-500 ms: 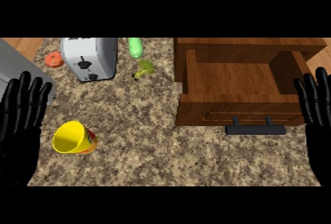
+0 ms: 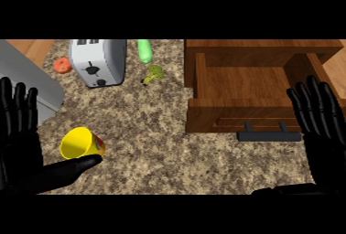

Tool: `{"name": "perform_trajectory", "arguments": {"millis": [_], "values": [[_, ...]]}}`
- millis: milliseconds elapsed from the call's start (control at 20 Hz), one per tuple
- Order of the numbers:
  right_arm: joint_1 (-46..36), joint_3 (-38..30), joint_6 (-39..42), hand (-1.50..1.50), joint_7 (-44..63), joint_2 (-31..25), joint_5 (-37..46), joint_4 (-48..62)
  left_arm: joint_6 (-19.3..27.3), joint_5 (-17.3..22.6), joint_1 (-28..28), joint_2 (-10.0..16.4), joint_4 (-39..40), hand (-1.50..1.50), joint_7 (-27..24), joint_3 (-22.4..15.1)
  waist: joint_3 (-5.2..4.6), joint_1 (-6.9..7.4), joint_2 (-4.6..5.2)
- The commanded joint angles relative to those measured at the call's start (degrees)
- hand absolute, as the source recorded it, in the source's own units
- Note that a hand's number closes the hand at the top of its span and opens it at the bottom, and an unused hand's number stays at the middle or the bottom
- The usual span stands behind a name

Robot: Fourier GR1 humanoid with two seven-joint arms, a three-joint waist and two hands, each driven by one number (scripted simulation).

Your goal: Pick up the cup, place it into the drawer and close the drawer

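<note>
Cup (image 2: 79,142) beside left hand (image 2: 24,151), far from open drawer (image 2: 233,118)

Counter (image 2: 169,137): speckled granite-look stone, matt. Drawer (image 2: 223,114) at 2 o'clock: brown wood, faint grain, slight sheen; its handle (image 2: 269,136) dark and matt. Toaster (image 2: 98,59) at 11 o'clock: smooth grey metal; cup (image 2: 78,142) at 8 o'clock: smooth, glossy yellow, plastic-looking.

Speckled stone counter (image 2: 169,155), loaded mostly back and right.
Yellow cup (image 2: 79,142) front-left; toaster (image 2: 99,61), long green vegetable (image 2: 144,50), small green vegetable (image 2: 154,74) at back; open wooden drawer (image 2: 223,112) right.
</note>
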Motion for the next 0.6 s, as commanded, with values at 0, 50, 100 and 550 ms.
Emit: {"name": "perform_trajectory", "arguments": {"millis": [0,50,100,550], "values": [[-0.7,-1.2,1.2,-1.50,2.1,0.0,-3.4,0.4,3.5,3.0,-0.9,-1.2,3.1,-1.50,-0.4,1.1,0.14,-0.04,-0.10],[-1.0,-1.5,2.0,-1.50,3.0,-1.0,-3.1,0.0,4.5,0.3,-2.0,-1.2,-2.0,-1.50,6.0,0.9,0.16,0.02,-0.14],[-4.5,-0.6,0.9,-1.50,2.4,0.4,-2.1,3.8,10.2,-2.8,-2.3,-1.2,0.0,-1.50,3.1,-5.1,0.16,0.07,-0.10],[-1.6,0.3,1.0,-1.50,-0.1,2.3,0.3,3.3,11.6,-1.9,-5.1,-1.3,4.7,-1.50,1.9,-5.4,0.16,-0.09,-0.13]]}}
